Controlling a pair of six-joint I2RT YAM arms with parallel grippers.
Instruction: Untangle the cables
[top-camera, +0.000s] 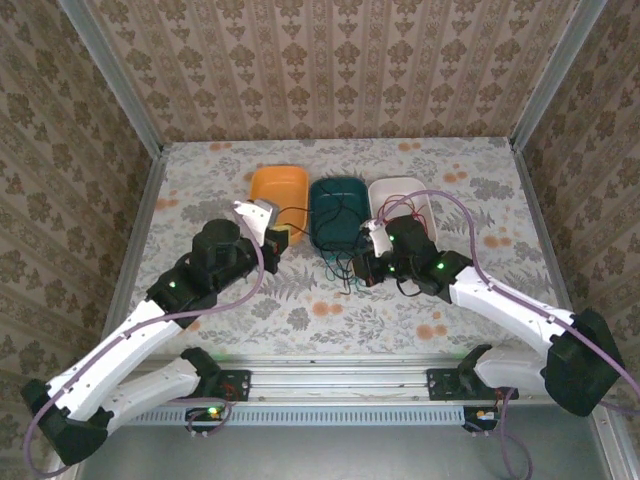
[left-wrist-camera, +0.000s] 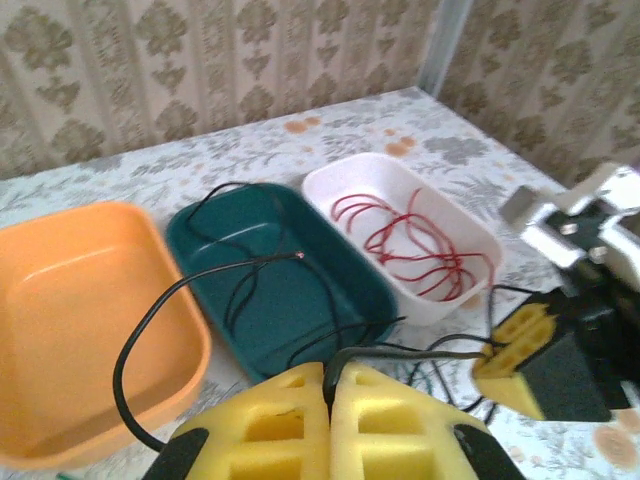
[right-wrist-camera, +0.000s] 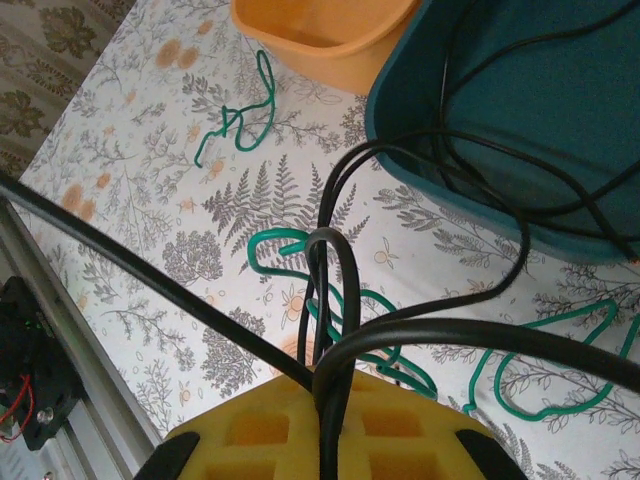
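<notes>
Left tool (left-wrist-camera: 328, 425): you are clamping one black cable (left-wrist-camera: 200, 277), just left of the teal tray (left-wrist-camera: 280, 305) | right tool (right-wrist-camera: 330, 425): you are pinching black cables (right-wrist-camera: 480, 332) running far into that tray | green cable (right-wrist-camera: 270, 238) is lying on the table (right-wrist-camera: 180, 190) between the tools.

— Lighting?
— Diffuse, even, moderately bright. Only faint, soft shadows fall on the bench (top-camera: 300, 310).
— Glare?
— A pale sheen inside the teal tray (left-wrist-camera: 280, 300), just beyond the left claw (left-wrist-camera: 328, 415).
— Focus?
— The black cable (right-wrist-camera: 330, 390) blurs closest to the right claw (right-wrist-camera: 325, 440). The left wrist picture is soft throughout.
</notes>
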